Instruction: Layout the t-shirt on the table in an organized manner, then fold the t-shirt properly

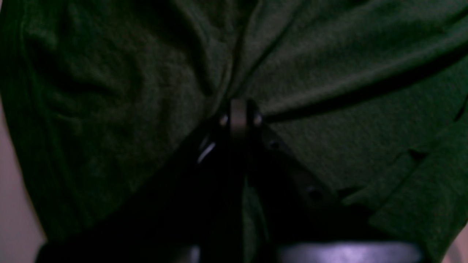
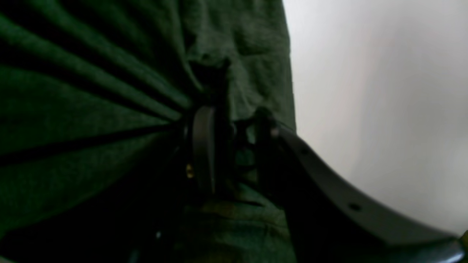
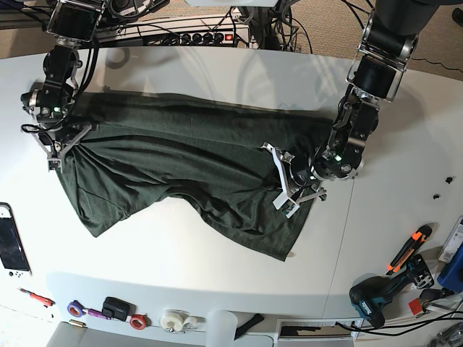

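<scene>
The dark green t-shirt [image 3: 181,159] lies stretched and wrinkled across the white table [image 3: 217,72], pulled between both grippers. My left gripper [image 3: 283,184] is at the shirt's right side, shut on a fold of cloth; the left wrist view shows its closed tips [image 1: 240,109] with fabric [image 1: 329,109] radiating from them. My right gripper [image 3: 61,141] is at the shirt's far left edge, shut on the cloth; in the right wrist view [image 2: 228,124] taut folds [image 2: 91,109] run away from it, next to bare table [image 2: 384,91].
A black phone [image 3: 9,246] lies at the left edge. Tape rolls [image 3: 173,320] and small tools sit along the front edge. A drill [image 3: 380,296] and an orange-handled tool [image 3: 409,246] are at the front right. A power strip [image 3: 195,37] and cables lie behind.
</scene>
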